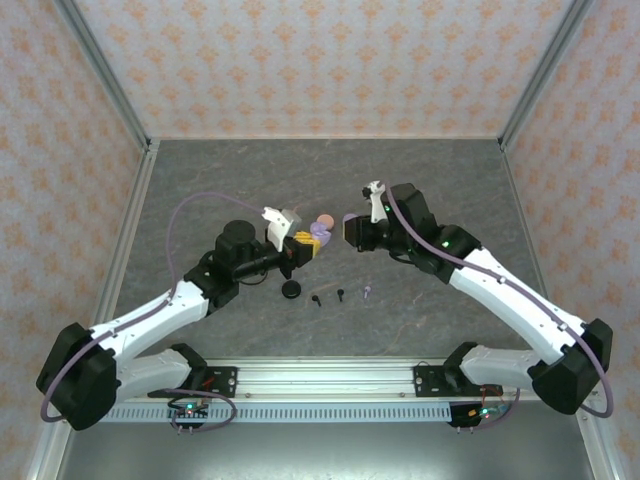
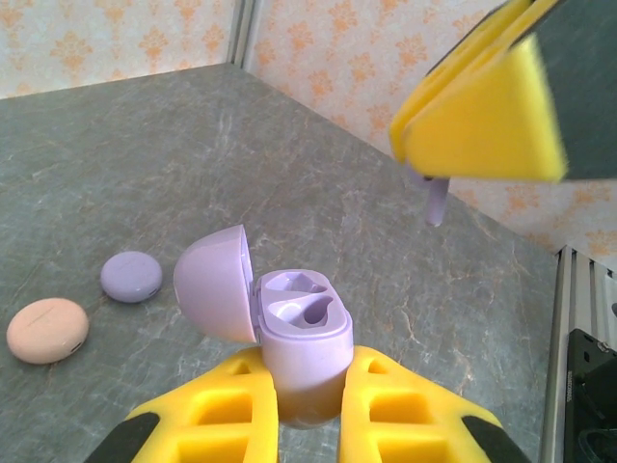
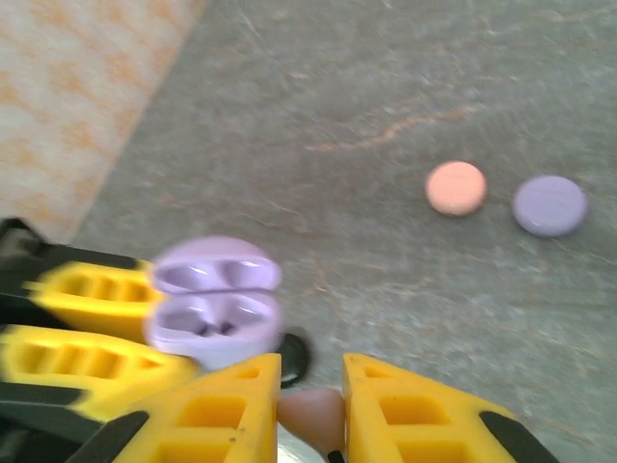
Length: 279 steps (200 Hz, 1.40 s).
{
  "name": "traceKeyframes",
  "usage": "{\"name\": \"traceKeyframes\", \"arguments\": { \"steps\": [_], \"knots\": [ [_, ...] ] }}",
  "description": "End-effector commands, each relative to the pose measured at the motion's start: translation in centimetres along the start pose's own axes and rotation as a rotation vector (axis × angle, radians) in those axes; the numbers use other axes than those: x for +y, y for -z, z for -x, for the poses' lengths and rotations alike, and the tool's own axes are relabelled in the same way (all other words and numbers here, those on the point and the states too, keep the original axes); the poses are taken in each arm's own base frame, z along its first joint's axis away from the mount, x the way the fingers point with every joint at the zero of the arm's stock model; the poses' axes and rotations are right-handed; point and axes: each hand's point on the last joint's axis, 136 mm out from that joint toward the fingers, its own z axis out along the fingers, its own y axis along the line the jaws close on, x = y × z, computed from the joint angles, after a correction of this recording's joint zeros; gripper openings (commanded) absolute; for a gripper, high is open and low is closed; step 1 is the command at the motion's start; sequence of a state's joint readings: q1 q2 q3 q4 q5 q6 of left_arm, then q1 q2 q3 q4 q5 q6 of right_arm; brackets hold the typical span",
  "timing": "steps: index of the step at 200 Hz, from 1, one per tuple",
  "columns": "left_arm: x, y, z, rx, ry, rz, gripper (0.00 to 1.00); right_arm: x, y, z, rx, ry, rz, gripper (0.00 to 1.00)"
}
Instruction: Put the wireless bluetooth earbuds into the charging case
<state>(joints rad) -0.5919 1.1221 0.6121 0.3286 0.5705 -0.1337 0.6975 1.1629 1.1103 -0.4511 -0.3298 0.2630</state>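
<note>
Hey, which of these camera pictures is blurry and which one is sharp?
Right wrist view: soft all over, the open lilac charging case smeared. Left wrist view: the case is crisp, but the right gripper's fingers above it blur at their edges. Top external view: sharp and evenly lit, shadows faint.

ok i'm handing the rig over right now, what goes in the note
Left claw: shut on the open lilac case, lid back, both wells look empty.
Right claw: shut on a pale earbud, held clear of that case.
On the table: two black earbuds and a lilac earbud by a black case; closed pink case, closed lilac case.
Done: no earbud in the open case yet.
Left: seat the held earbud in a well, then the rest.
</note>
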Motion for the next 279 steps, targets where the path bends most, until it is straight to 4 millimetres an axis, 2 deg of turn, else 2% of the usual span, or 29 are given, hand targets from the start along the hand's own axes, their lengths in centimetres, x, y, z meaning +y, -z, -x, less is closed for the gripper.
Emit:
{"name": "traceKeyframes", "arguments": {
  "steps": [1, 48, 146, 276, 279],
  "knots": [
    [-1.4, -0.5, 1.7, -0.062, -0.033, -0.055, 0.0, 2.7, 0.9, 1.7, -0.069, -0.04, 0.14, 0.22],
    [-2.4, -1.7, 1.8, -0.045, -0.051, -0.089, 0.0, 4.3, 0.7, 2.5, -0.104, -0.039, 0.214, 0.22],
    [-2.9, -1.7, 2.4, -0.06, -0.058, -0.094, 0.0, 2.6, -1.8, -0.1, -0.036, -0.065, 0.175, 0.22],
    [-3.3, -1.5, 2.4, -0.057, -0.065, -0.105, 0.0, 2.5, -1.6, 1.3, -0.101, -0.025, 0.154, 0.22],
    [-3.3, -1.5, 2.4, -0.056, -0.065, -0.106, 0.0, 2.2, -2.3, 1.0, -0.084, -0.029, 0.145, 0.22]
  ]
}}
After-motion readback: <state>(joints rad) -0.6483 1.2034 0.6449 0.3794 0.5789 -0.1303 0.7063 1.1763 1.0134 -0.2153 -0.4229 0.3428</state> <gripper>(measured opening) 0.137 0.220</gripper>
